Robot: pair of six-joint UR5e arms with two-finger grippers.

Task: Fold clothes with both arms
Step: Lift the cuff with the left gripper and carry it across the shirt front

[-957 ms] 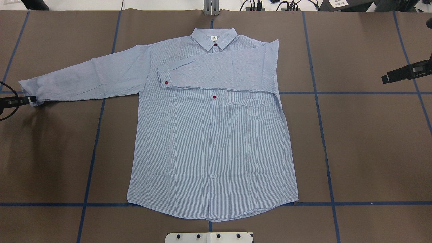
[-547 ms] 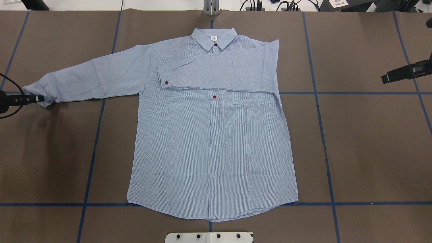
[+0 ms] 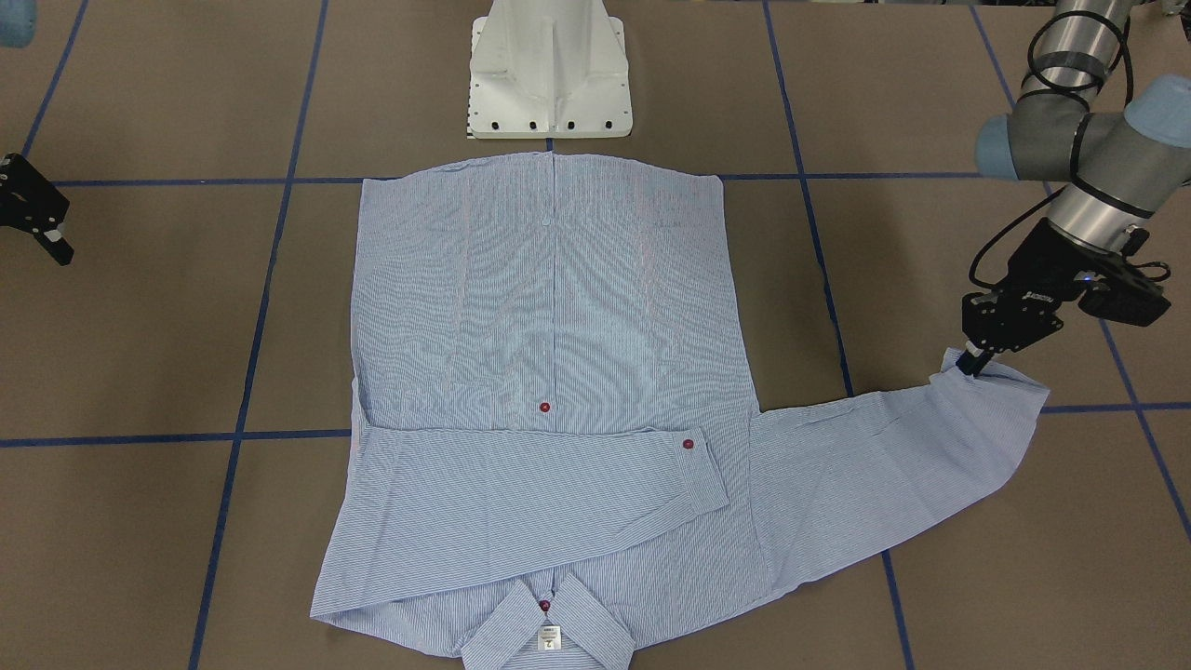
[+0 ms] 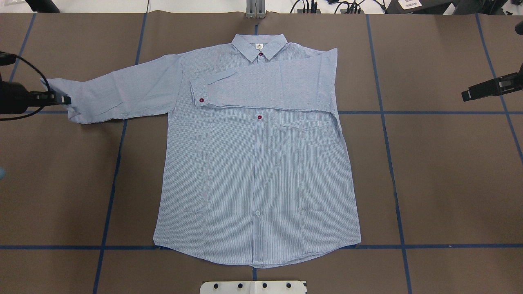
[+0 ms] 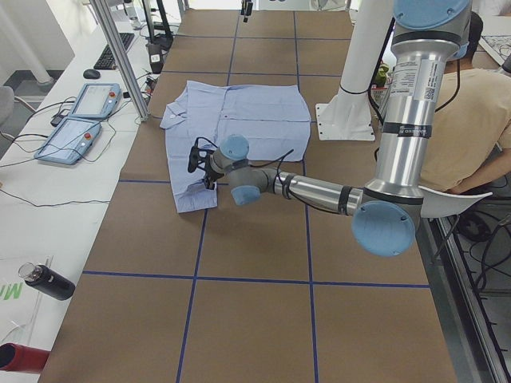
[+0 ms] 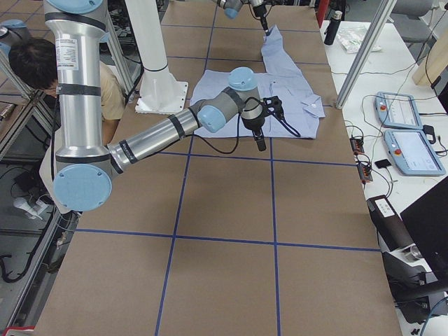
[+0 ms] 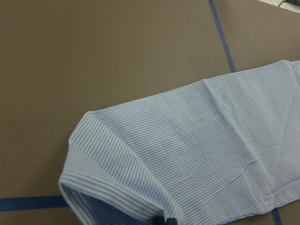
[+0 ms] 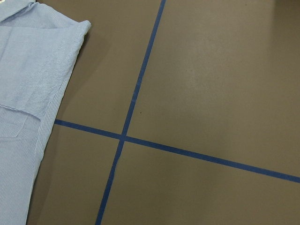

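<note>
The striped light-blue shirt (image 4: 257, 171) lies flat and buttoned, collar (image 4: 259, 47) at the far side. One sleeve (image 4: 265, 87) is folded across its chest. The other sleeve (image 4: 122, 94) stretches toward the overhead view's left. My left gripper (image 4: 66, 99) is shut on that sleeve's cuff and holds it raised off the table; it also shows in the front view (image 3: 968, 365). The left wrist view shows the cuff and sleeve (image 7: 187, 154) from above. My right gripper (image 4: 465, 96) hangs empty well clear of the shirt; it also shows in the front view (image 3: 61, 253). I cannot tell how its jaws stand.
The brown table carries a grid of blue tape lines (image 4: 392, 171). The white pedestal base (image 3: 551, 74) stands at the near edge, by the shirt's hem. Two control tablets (image 5: 80, 120) and a bottle (image 5: 44, 281) lie on a side table. A person (image 5: 471, 120) sits behind the robot.
My left gripper has moved toward the shirt and toward the table's far side with the cuff, and the sleeve end has lifted and bunched. The right arm has not moved.
</note>
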